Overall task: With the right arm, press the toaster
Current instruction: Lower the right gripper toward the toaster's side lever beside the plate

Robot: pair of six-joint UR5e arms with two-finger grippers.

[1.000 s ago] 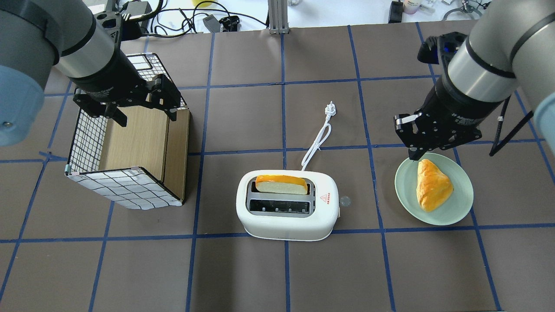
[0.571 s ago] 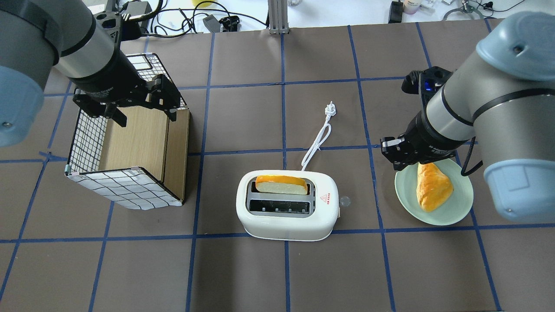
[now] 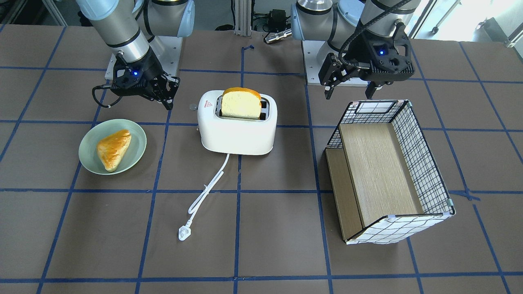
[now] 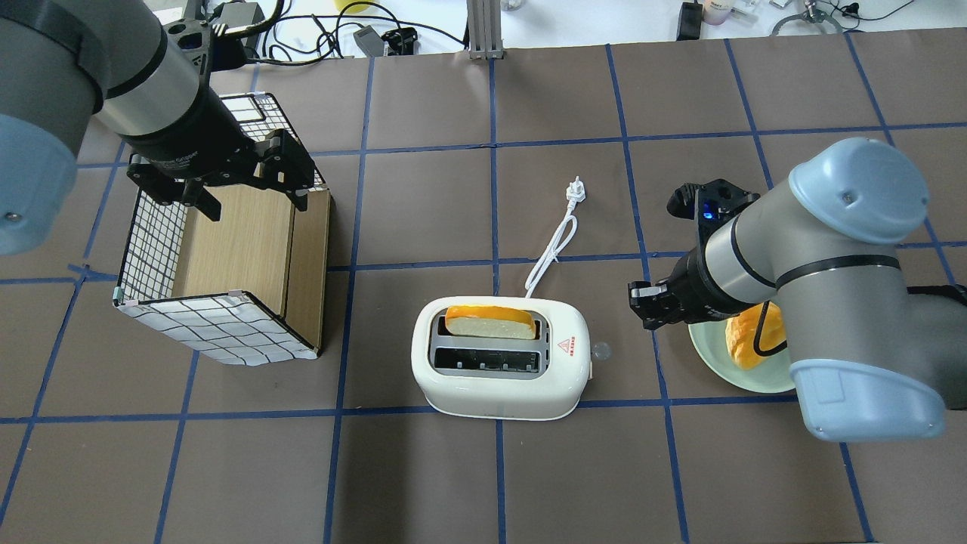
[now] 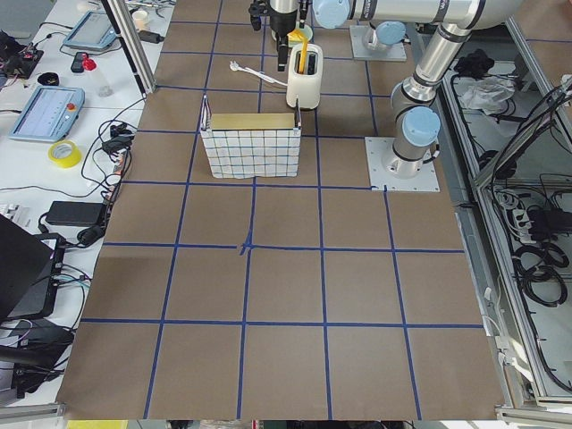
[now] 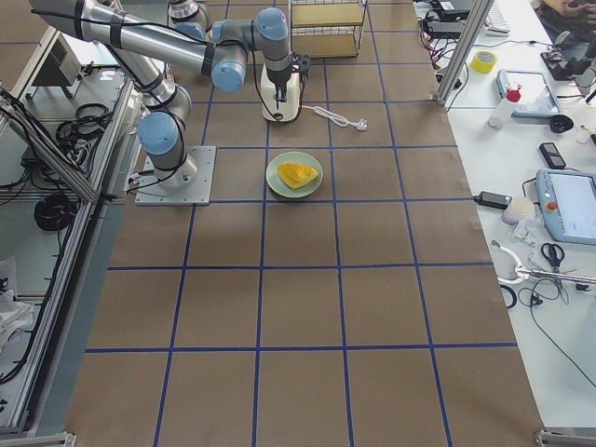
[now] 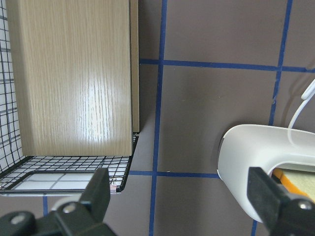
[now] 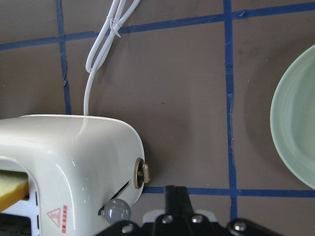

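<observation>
The white toaster point(image 4: 498, 378) stands mid-table with a bread slice point(image 4: 489, 321) in its far slot. It also shows in the front view point(image 3: 237, 130) and the right wrist view point(image 8: 74, 152). Its grey lever knob point(image 4: 601, 350) sticks out of the end that faces my right gripper point(image 4: 641, 304). The right gripper is shut and empty. It hovers just right of that end, apart from the toaster. In the right wrist view the knob point(image 8: 116, 211) lies just left of the closed fingers point(image 8: 172, 194). My left gripper point(image 4: 253, 200) is open over the wire basket point(image 4: 227, 332).
A green plate point(image 4: 710, 355) with a pastry point(image 4: 744, 340) lies under my right forearm. The toaster's white cord point(image 4: 555, 242) and plug point(image 4: 576, 189) trail away behind it. The basket with its wooden shelf stands left of the toaster.
My right gripper has moved from above the plate's far rim leftward and nearer, to the toaster's lever end. The right elbow now covers part of the plate. The left arm is still.
</observation>
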